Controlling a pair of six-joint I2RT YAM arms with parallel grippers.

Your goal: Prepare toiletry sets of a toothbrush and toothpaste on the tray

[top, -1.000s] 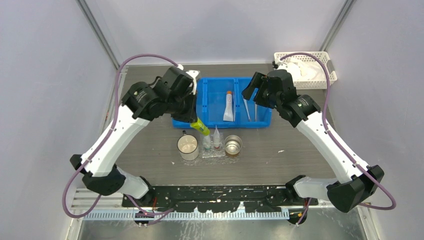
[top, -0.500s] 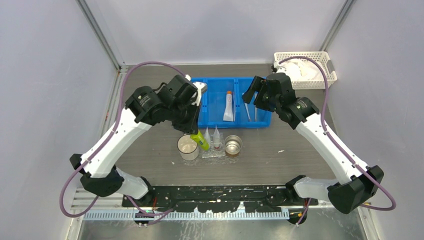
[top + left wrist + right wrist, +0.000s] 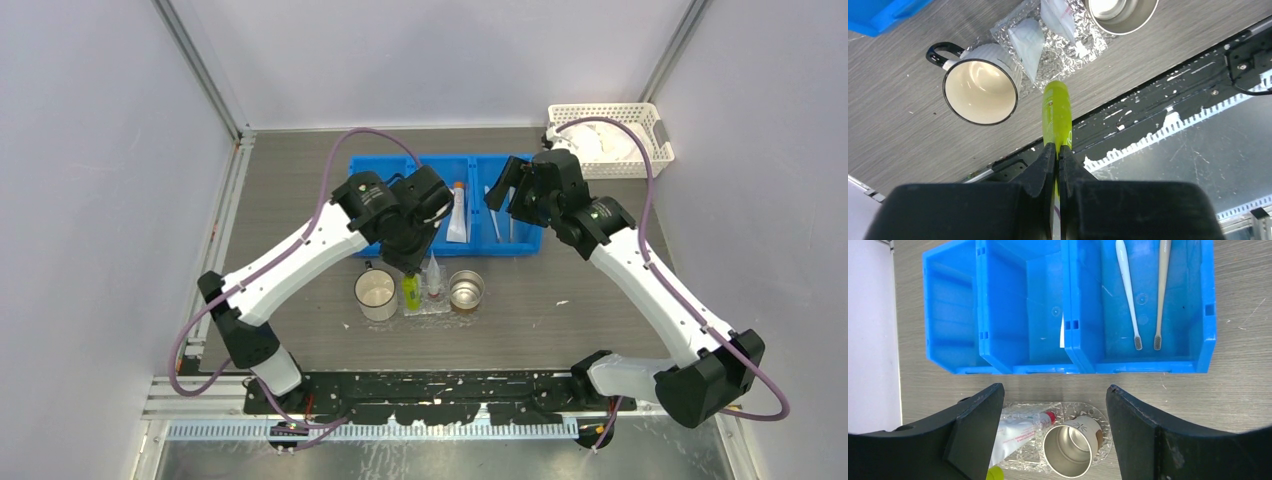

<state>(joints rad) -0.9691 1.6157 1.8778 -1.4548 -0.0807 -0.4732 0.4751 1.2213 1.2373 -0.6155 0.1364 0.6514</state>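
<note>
No legible text, brand, number or sign; green tube (image 3: 1056, 112), white tube (image 3: 1015, 432) and blue bin (image 3: 1023, 305) show none readable.

Top view looks down from far; 2 wrist views look down close; all 3 share the tray (image 3: 430, 311).

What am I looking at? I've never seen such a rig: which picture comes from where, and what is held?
Two robot arms are bolted at a table's near edge. One picture looks down from above; the other two come from a camera on each wrist. The left gripper is shut on a green tube, pointing it at a clear tray beside a mug and a steel cup. The right gripper hangs open and empty over a blue bin holding two toothbrushes. A white basket stands at the far right corner.
</note>
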